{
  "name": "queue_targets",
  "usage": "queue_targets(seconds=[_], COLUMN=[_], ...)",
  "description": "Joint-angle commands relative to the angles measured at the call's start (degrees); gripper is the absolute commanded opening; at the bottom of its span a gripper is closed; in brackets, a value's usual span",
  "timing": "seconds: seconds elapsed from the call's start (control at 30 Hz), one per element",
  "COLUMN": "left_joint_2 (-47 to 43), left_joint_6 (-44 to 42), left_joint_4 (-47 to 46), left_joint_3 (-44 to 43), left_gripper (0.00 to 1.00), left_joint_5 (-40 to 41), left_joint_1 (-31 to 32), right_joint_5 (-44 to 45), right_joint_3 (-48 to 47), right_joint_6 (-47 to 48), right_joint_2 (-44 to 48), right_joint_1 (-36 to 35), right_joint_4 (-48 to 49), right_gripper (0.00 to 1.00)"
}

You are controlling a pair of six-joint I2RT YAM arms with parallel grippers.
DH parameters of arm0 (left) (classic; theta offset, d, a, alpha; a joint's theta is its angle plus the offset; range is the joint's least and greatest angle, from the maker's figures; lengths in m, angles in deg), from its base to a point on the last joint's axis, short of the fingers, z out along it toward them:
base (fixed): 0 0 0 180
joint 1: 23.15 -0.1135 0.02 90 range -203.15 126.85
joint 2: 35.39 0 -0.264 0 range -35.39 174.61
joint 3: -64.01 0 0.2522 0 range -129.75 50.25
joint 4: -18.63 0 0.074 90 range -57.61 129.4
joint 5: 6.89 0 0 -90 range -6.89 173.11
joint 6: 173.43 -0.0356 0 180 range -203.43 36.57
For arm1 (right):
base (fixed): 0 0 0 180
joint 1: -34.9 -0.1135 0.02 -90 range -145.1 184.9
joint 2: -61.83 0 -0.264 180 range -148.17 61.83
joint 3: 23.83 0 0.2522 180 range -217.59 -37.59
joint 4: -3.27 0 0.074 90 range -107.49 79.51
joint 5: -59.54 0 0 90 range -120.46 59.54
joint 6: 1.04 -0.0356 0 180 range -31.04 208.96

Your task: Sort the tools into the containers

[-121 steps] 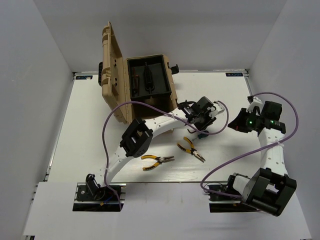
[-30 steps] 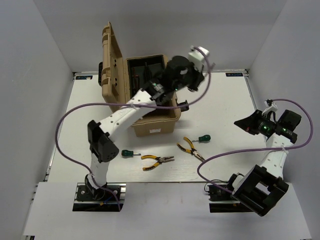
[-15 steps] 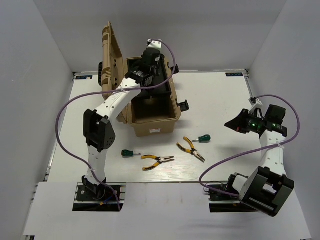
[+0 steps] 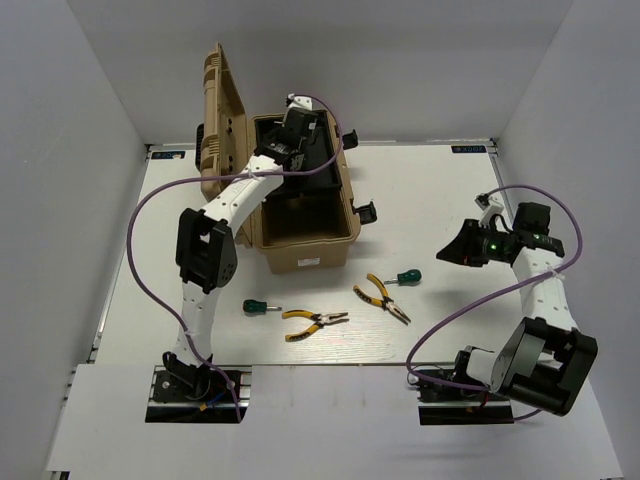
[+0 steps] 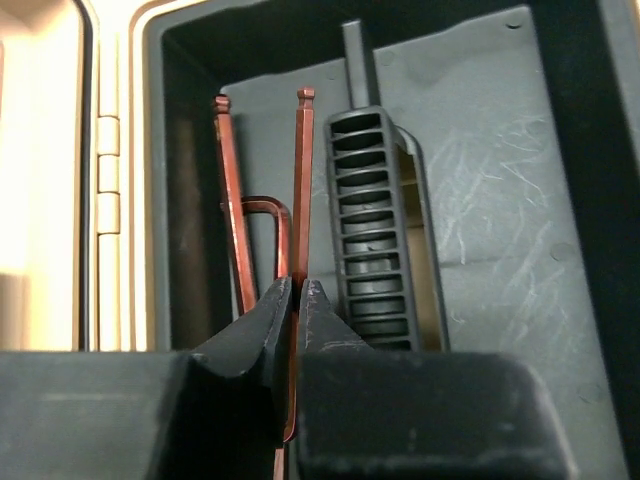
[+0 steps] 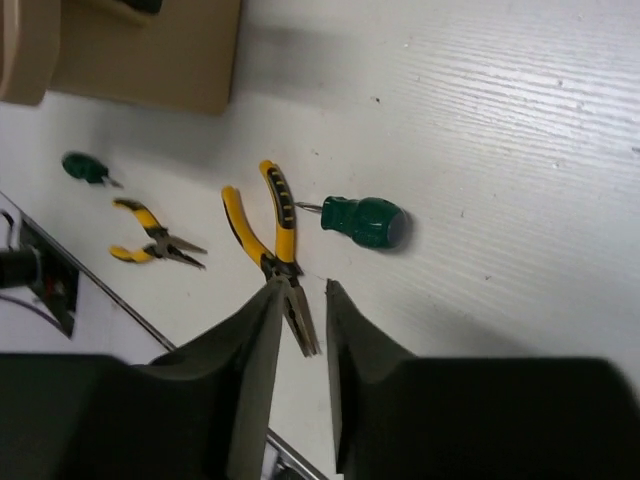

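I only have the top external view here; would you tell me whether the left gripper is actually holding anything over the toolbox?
Observer: Yes. The left wrist view shows the left gripper shut on a thin hex key, above the black tray.
Operator: Thank you. Does that compartment hold anything else?
Observer: An L-shaped hex key lies in it, left of a black ribbed piece.
Operator: And how does the right gripper stand?
Observer: The right gripper is open above the table, and in its wrist view the nose of the yellow-handled pliers shows between its fingertips.
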Motion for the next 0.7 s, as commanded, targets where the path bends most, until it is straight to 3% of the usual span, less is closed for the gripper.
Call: queue_targets(seconds=[0.0, 0.03, 0.13, 0.3, 0.43, 0.53, 0.57, 0.6, 0.67], left_joint_2=[-1.9, -1.9, -2.6, -4.3, -6.3, -10.5, -12.0, -13.5, -18.3], left_joint_6=[0.7, 0.7, 1.3, 1.3, 1.3, 1.8, 1.8, 1.8, 1.8], left_joint_4=[0.9, 0.9, 0.9, 0.9, 1.5, 1.5, 1.5, 0.8, 0.8], left_joint_3=[-2.0, -1.5, -0.9, -0.4, -1.5, 0.1, 2.1, 3.2, 6.7], left_gripper=[0.02, 0.14, 0.4, 0.55, 0.56, 0.51, 0.48, 0.35, 0.21], left_joint_5=[0.8, 0.0, -0.5, -1.7, -4.0, -7.7, -9.3, -13.8, -18.8], left_joint_1=[-1.9, -2.4, -3.0, -3.5, -3.5, -2.7, -2.2, -2.2, -2.2], right_joint_5=[-1.7, -2.8, -4.7, -2.2, -0.5, -1.3, -1.7, -1.6, 0.2], right_joint_3=[-4.3, -4.7, -7.2, -8.9, -9.7, -8.3, -7.3, -6.5, -4.2], right_joint_6=[8.7, 9.9, 17.7, 25.5, 31.4, 44.9, 51.4, 55.0, 67.6], right_joint_2=[-1.4, -2.7, -4.5, -5.7, -6.5, -6.5, -6.5, -6.6, -7.0], right_joint_1=[-2.5, -3.6, -4.7, -8.0, -10.0, -11.3, -11.9, -12.1, -13.3], right_joint_4=[-4.2, -5.2, -8.3, -7.4, -7.6, -9.1, -10.3, -10.9, -11.7], right_gripper=[0.32, 0.43, 0.57, 0.65, 0.67, 0.67, 0.67, 0.65, 0.65])
